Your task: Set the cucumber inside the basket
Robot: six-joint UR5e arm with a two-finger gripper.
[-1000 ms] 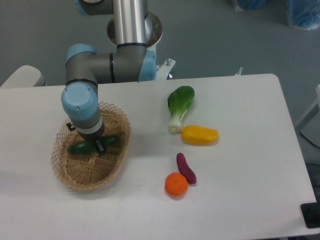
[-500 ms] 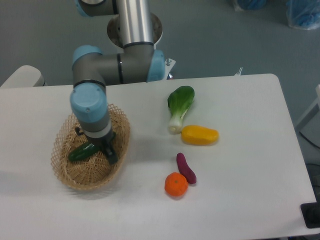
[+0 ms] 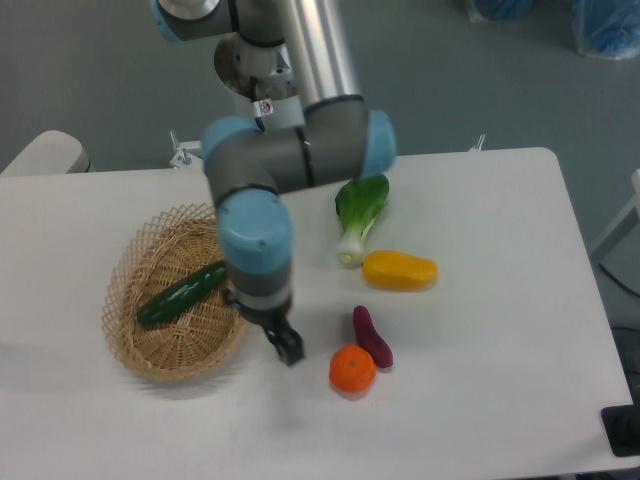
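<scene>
So the table (image 3: 480,200) looks the same as a second ago, nothing on its right half has budged. My arm (image 3: 290,150) is the big change: it was parked over the basket before, and now it's swung right, with the wrist hanging past the basket's right edge. The basket (image 3: 135,345) sits where it was, on the left of the table, and you can see most of its inside now that I'm not covering it.

The cucumber (image 3: 182,293) is lying in the basket, slanted from lower left up to upper right, with nothing gripping it. A second ago I had my open gripper right there.

The leafy green (image 3: 358,212) is right of my elbow, and the yellow piece (image 3: 400,270) is just below its stalk, pretty much touching it. The orange (image 3: 352,368) and the purple piece (image 3: 372,336) are touching each other near the front.

My gripper (image 3: 289,350) is now over bare table between the basket and the orange, holding nothing. From this angle the fingers just look like one dark blob, so I can't tell how wide they are.
</scene>
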